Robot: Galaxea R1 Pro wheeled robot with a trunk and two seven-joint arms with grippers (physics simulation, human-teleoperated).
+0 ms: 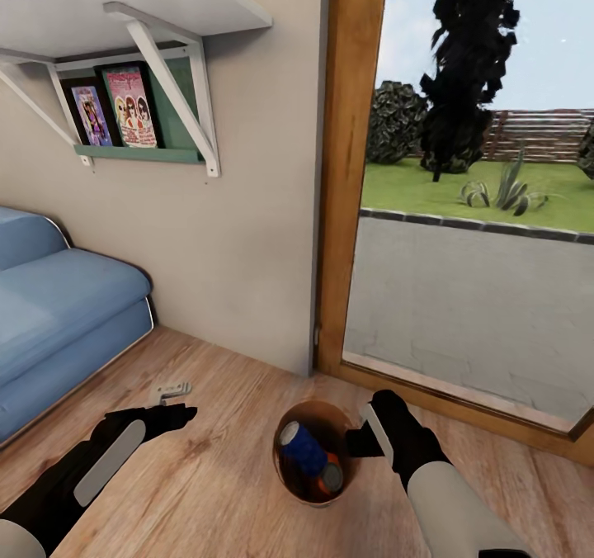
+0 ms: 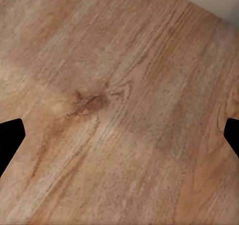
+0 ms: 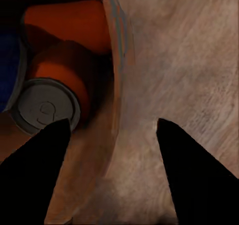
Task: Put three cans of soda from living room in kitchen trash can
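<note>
Straddling tash can [image 1: 285, 467] rim, right gripper [image 3: 113, 135] wide; soda labels unreadable.

Head and right-wrist views over bucket [image 1: 285, 467]

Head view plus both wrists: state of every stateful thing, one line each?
trash can: tilted on floor, holding cans
blue can: inside, leaning
orange cans: two, inside, lying
right gripper: open, fingers straddling the can's rim
left gripper: open, empty, over bare floor
</note>
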